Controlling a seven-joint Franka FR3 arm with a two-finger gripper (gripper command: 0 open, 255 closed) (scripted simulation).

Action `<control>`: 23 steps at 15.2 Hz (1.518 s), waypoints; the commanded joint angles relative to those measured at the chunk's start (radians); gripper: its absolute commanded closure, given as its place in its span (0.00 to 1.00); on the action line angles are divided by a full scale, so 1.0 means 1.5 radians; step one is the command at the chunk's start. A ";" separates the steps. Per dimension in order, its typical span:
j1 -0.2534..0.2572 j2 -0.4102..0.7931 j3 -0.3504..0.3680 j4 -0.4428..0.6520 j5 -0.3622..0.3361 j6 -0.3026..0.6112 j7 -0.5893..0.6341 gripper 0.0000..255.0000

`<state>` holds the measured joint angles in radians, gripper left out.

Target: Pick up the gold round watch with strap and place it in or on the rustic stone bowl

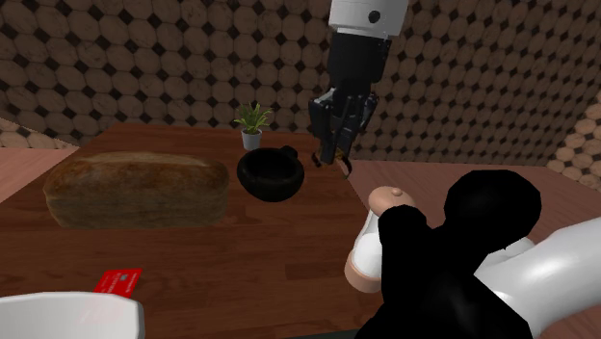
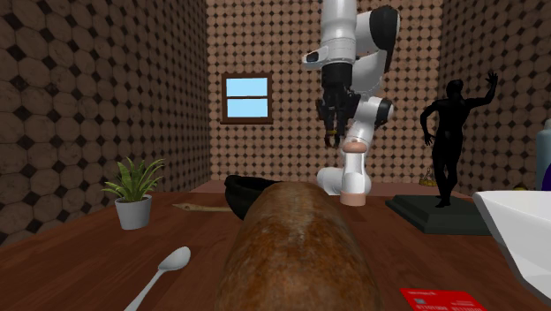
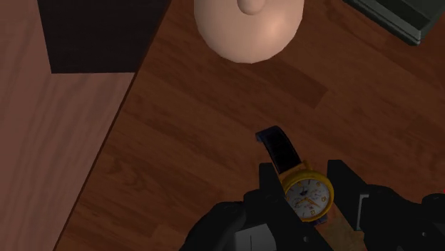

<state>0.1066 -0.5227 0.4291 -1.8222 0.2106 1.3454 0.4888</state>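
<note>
In the wrist view a gold round watch (image 3: 308,194) with a white dial and a dark strap sits between my two black fingers, and the gripper (image 3: 305,178) is shut on it, well above the brown tabletop. From the shoulder view the gripper (image 1: 334,146) hangs just to the right of the dark round bowl (image 1: 272,174), with a bit of the watch (image 1: 344,164) showing below the fingers. The second exterior view has the gripper (image 2: 332,131) high over the table and the bowl (image 2: 240,190) partly hidden behind a bread loaf.
A big brown bread loaf (image 1: 137,189) lies left of the bowl. A small potted plant (image 1: 252,123) stands behind it. A pink-and-white bottle (image 1: 374,236) and a black statue (image 2: 446,141) stand near the stand. Also on the table are a red card (image 1: 118,280), a spoon (image 2: 163,269) and a white basin (image 1: 67,316).
</note>
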 commanded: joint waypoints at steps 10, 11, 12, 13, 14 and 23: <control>-0.051 0.239 -0.003 0.220 -0.097 -0.002 -0.044 1.00; -0.053 0.265 -0.002 0.248 -0.108 -0.006 -0.046 1.00; -0.054 0.292 0.000 0.279 -0.119 -0.012 -0.048 1.00; -0.055 0.320 0.001 0.311 -0.131 -0.019 -0.049 1.00; -0.055 0.350 0.003 0.346 -0.144 -0.027 -0.050 1.00; -0.063 0.331 -0.006 0.250 -0.136 0.053 -0.066 1.00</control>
<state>0.0131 -0.0175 0.4220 -1.4217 0.0032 1.4058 0.3927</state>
